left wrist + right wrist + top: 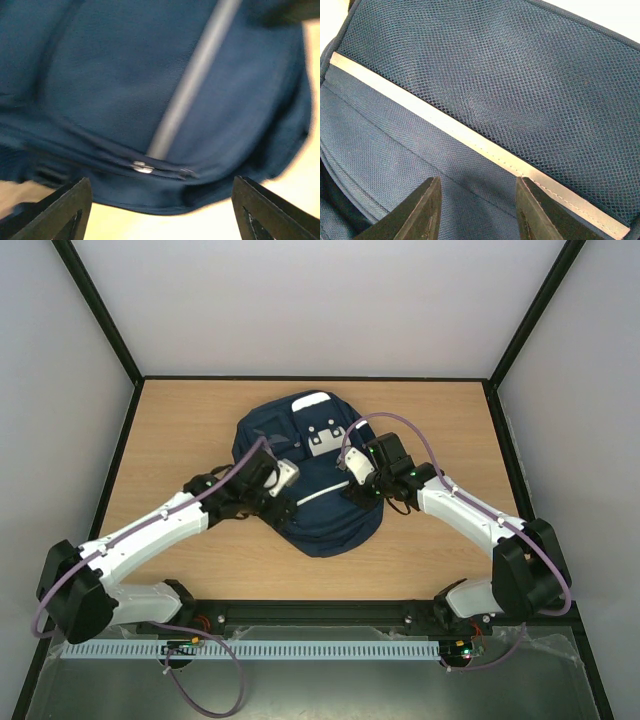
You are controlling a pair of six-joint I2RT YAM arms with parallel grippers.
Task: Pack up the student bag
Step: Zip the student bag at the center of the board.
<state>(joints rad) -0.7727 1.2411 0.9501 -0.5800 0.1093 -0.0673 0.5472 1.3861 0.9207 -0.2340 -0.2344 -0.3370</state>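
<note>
The student bag (318,435), a large navy-blue backpack with a pale diagonal stripe (325,495), lies flat in the middle of the table. My left gripper (283,502) hovers at its left side, with the jaws wide apart and nothing between them. In the blurred left wrist view, the left gripper (160,212) frames the bag's edge (125,75) and a small metal zip pull (142,167). My right gripper (358,490) is over the bag's right half. In the right wrist view, the right gripper (477,202) stands open just above the navy fabric (520,75), beside the pale stripe (470,137).
The bag rests on a wooden table (180,420) enclosed by white walls and a black frame (120,450). A strip of bare tabletop (165,225) shows just below the bag's edge. Purple cables (400,425) loop above both wrists.
</note>
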